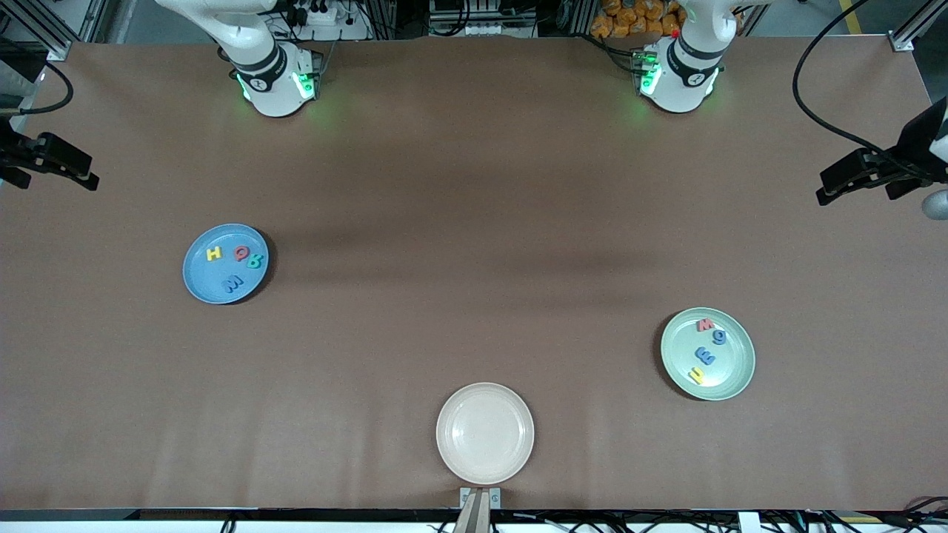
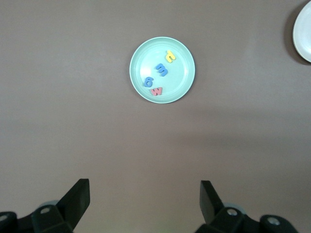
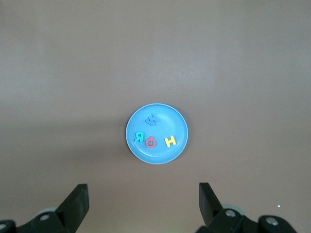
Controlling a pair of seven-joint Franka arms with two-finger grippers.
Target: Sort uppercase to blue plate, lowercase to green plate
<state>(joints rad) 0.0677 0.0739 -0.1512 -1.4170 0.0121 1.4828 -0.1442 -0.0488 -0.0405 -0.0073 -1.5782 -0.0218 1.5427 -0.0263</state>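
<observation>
Letters all sit on plates, none loose on the table [image 1: 474, 185].

Blue plate [image 1: 198, 285], toward the right arm's end of the table: yellow H [image 1: 214, 254], red Q [image 1: 241, 253], teal R [image 1: 256, 260] in a rough row; blue W [image 1: 233, 283] lies nearer the front camera than those three. The right wrist view shows the same four lying flat, apart from each other, inside the rim.

Green plate [image 1: 733, 381], toward the left arm's end and nearer the front camera than the blue one: red w [image 1: 706, 324], blue g [image 1: 718, 337], blue e [image 1: 705, 356], tiny yellow letter [image 1: 696, 374], strung in a loose line. The red w and blue g look close to touching; cannot say for sure.

Beige plate [image 1: 485, 433] sits between the two at the table's near edge.

Left gripper [image 2: 145, 194] hangs high over bare table, fingers wide apart, holding nothing, green plate well off from it. Right gripper [image 3: 143, 194] likewise, fingers spread, holding nothing, high over bare table with the blue plate in its sight. Both arms are moving, drawn out to the table's ends.
</observation>
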